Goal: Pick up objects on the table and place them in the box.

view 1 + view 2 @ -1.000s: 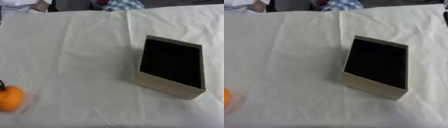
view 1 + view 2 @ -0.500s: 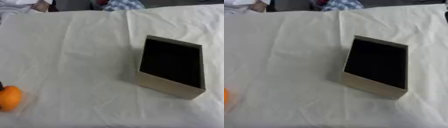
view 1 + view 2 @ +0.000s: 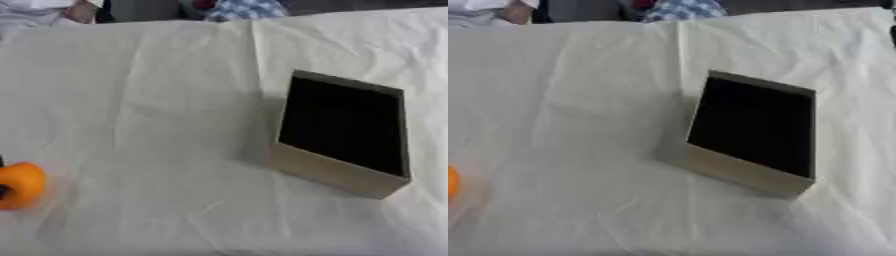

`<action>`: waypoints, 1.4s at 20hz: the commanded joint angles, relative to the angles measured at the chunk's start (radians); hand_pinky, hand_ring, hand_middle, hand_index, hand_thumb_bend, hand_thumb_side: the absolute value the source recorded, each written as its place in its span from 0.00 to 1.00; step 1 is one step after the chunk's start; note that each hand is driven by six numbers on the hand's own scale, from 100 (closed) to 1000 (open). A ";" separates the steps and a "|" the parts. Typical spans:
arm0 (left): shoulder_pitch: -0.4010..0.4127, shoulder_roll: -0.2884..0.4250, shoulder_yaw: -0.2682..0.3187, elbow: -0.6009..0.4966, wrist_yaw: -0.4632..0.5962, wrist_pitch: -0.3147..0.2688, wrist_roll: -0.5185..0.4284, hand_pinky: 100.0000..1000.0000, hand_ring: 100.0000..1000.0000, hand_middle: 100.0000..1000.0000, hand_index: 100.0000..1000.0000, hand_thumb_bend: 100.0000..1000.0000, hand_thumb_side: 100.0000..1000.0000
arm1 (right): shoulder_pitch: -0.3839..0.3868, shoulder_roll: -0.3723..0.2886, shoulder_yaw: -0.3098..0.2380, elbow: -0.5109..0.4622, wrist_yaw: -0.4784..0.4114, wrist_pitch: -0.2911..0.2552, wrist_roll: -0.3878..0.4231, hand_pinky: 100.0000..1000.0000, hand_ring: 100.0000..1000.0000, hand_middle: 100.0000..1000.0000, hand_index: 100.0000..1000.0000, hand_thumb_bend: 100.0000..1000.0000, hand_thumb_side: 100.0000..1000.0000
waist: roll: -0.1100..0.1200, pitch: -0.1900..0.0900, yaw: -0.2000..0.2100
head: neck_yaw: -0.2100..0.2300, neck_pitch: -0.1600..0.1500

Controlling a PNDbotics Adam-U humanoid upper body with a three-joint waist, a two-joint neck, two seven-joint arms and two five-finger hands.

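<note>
An orange round fruit (image 3: 19,185) sits at the far left edge of the white cloth, partly cut off by the picture's edge. Dark slivers of my left hand (image 3: 3,191) show against it at that edge; too little shows to tell how the hand stands. A tan box (image 3: 328,171) with a dark inside lies right of centre, open side up and turned a little askew. Nothing can be made out in it. A dark bit of my right hand shows at the right eye view's upper right edge.
A wrinkled white cloth (image 3: 157,100) covers the whole table. People's clothing (image 3: 241,7) shows beyond the far edge. Bare cloth lies between the fruit and the box.
The orange fruit has shifted slightly up in the picture at the left edge. The box has not moved.
</note>
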 commanded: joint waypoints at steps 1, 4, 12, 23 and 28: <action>-0.019 0.032 0.024 -0.032 0.017 0.013 0.031 0.17 0.40 0.40 0.44 0.09 0.00 | -0.009 -0.013 -0.008 -0.018 -0.005 0.000 -0.001 0.56 0.65 0.50 0.78 0.00 0.77 | 0.001 -0.014 0.000 | 0.000 -0.001; -0.030 0.042 0.030 -0.060 0.014 0.018 0.041 0.14 0.39 0.38 0.42 0.10 0.00 | -0.009 -0.013 -0.008 -0.018 -0.006 -0.001 -0.002 0.56 0.65 0.50 0.78 0.00 0.77 | 0.002 -0.014 0.000 | 0.000 -0.002; -0.114 0.082 0.028 -0.077 -0.006 -0.007 0.055 0.12 0.38 0.38 0.42 0.12 0.00 | -0.009 -0.012 -0.006 -0.018 -0.008 -0.003 0.001 0.56 0.65 0.50 0.78 0.00 0.77 | 0.006 -0.017 -0.005 | 0.006 0.003; -0.359 0.134 -0.030 -0.077 0.039 -0.109 0.052 0.12 0.39 0.39 0.43 0.11 0.00 | -0.022 -0.022 0.005 -0.018 -0.006 -0.006 0.016 0.56 0.65 0.50 0.78 0.00 0.77 | 0.012 -0.024 -0.017 | 0.008 0.009; -0.476 0.124 -0.068 -0.077 0.068 -0.143 0.031 0.12 0.39 0.39 0.43 0.10 0.00 | -0.036 -0.031 0.014 -0.018 -0.004 -0.007 0.027 0.56 0.65 0.50 0.78 0.00 0.77 | 0.014 -0.026 -0.024 | -0.008 0.009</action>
